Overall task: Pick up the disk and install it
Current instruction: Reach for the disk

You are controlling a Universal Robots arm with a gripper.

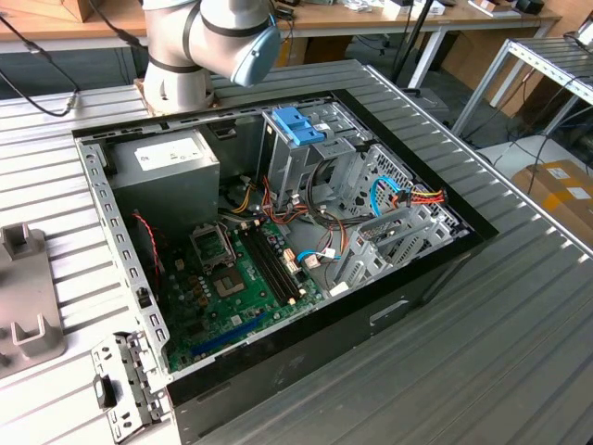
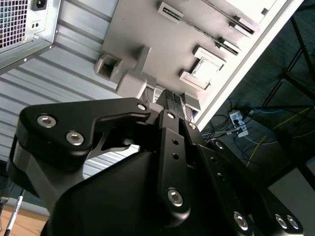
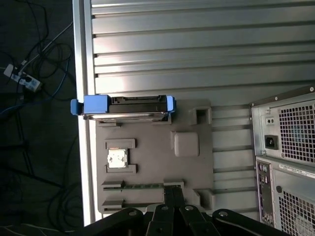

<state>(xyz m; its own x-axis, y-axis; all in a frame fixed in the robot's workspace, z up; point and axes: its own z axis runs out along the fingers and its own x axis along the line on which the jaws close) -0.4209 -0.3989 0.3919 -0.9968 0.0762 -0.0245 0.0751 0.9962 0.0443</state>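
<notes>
Hovering over grey fixture tray (image 3: 157, 169), my gripper (image 3: 173, 192) closed tight, gripping nothing; disk (image 3: 123, 105) stands on edge at tray's end, apart.

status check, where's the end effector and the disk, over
End effector shut, empty, over grey moulded fixture tray. Grey hard drive in light-blue carrier frame standing on edge in the tray, untouched. Nothing seen between them.

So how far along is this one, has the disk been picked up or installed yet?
Nothing looks done yet. The disk stands on edge in the grey holder, untouched. The end effector is shut and empty, apart from the disk. Both the pick-up and the install into the open computer case are left.
</notes>
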